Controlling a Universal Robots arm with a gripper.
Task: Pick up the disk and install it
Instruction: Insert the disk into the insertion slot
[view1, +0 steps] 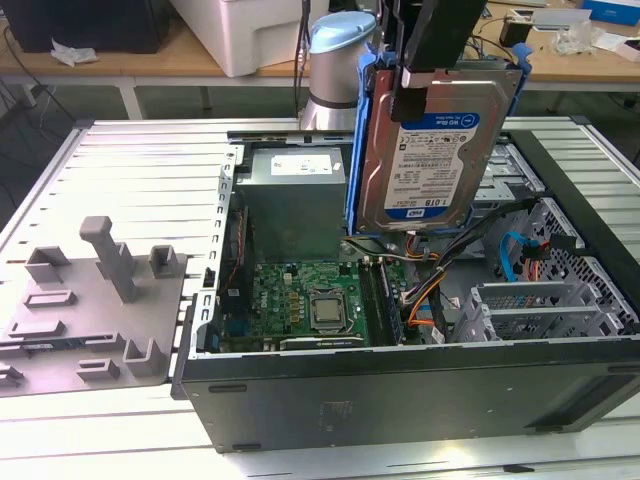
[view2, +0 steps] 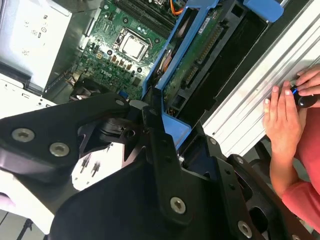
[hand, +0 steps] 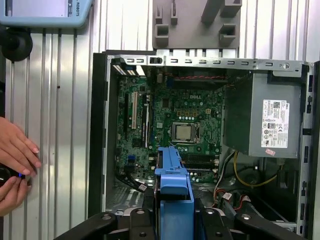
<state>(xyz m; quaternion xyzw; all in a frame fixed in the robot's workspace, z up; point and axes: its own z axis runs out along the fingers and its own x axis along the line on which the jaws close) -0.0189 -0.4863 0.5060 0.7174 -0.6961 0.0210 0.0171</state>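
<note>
Robotics lab: open computer case (view1: 400, 390) lying on slotted aluminium bench (view1: 130, 175); wooden tables (view1: 150, 62) standing behind the case.

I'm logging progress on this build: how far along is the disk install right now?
Pickup looks done: the disk hangs upright in the air, resting on nothing. In hand: the gripper is shut on its top edge, holding it above the open computer case. Left: the install itself; the disk is not yet seated inside the case.

The ribbed metal table (view1: 130, 170) carries an open computer case (view1: 400, 400) and a grey fixture (view1: 90, 320).
</note>
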